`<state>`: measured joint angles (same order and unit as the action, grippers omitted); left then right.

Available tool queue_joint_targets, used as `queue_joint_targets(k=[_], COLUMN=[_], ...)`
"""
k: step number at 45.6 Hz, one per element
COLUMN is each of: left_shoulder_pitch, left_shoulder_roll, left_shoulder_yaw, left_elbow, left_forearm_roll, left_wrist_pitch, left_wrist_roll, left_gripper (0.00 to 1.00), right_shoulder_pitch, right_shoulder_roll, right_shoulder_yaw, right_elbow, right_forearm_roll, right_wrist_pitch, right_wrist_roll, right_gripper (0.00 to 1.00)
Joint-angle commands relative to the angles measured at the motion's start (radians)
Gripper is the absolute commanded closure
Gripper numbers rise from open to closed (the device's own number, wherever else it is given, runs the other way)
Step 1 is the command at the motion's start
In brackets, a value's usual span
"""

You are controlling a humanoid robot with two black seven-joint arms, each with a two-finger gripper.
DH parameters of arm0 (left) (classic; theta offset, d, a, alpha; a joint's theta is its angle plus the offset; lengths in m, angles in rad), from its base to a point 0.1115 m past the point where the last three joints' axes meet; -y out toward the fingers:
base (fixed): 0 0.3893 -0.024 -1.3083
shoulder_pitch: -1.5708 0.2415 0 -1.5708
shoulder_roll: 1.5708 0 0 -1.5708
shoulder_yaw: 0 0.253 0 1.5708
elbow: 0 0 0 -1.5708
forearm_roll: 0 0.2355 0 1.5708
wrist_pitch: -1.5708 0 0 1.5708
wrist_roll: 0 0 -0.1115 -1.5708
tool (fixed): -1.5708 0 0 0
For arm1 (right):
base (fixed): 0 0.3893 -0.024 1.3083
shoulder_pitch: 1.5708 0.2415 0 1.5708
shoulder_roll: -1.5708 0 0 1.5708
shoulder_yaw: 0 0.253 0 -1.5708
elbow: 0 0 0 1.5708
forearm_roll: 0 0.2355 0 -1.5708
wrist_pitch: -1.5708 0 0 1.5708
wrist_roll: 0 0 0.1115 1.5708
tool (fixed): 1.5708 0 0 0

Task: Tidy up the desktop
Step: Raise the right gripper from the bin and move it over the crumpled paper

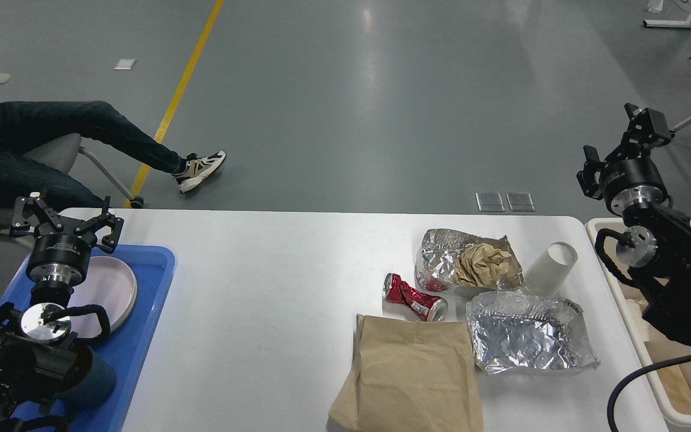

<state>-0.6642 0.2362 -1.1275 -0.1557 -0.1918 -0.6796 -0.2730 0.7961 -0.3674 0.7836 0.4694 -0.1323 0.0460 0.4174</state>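
The white desktop (273, 282) fills the lower view. On its right part lie a crushed red can (414, 297), a flat brown paper bag (411, 372), a foil wrapper holding crumpled brown paper (468, 267), a crumpled foil tray (525, 333) and an upright white cup (552, 270). My left gripper (66, 216) is open and empty above the blue tray (141, 324). My right gripper (621, 141) is open and empty, above the far end of the cream bin (633, 312) beyond the table's right edge.
A pale plate (108, 291) and a dark cup (90, 384) sit in the blue tray. A seated person's legs (87, 129) and chair are behind the far left corner. Brown scraps lie in the cream bin.
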Motion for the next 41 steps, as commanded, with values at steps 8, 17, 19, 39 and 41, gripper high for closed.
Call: queue_joint_targets(k=[8,17,19,39,41], left_shoulder_pitch=[0.0,0.0,0.0,0.0,0.0], left_shoulder_roll=[0.0,0.0,0.0,0.0,0.0], left_shoulder_yaw=[0.0,0.0,0.0,0.0,0.0], left_elbow=[0.001,-0.001,0.001,0.001,-0.001], left_forearm_roll=[0.0,0.0,0.0,0.0,0.0], left_wrist_pitch=[0.0,0.0,0.0,0.0,0.0], left_wrist_roll=[0.0,0.0,0.0,0.0,0.0], left_gripper=[0.04,0.04,0.04,0.04,0.04], right_shoulder_pitch=[0.052,0.227,0.265,0.558,0.586], right_shoulder_roll=[0.002,-0.004,-0.002,0.091,0.11], right_shoulder_yaw=[-0.173,-0.625,-0.725,-1.472,-1.527], right_elbow=[0.017,0.002,0.0,0.031,0.06], right_forearm_roll=[-0.067,-0.105,-0.107,-0.098,-0.096], right_wrist_pitch=[0.08,0.106,0.106,0.301,0.302], right_wrist_roll=[-0.012,-0.041,-0.063,-0.519,-0.529], right_gripper=[0.0,0.0,0.0,0.0,0.0])
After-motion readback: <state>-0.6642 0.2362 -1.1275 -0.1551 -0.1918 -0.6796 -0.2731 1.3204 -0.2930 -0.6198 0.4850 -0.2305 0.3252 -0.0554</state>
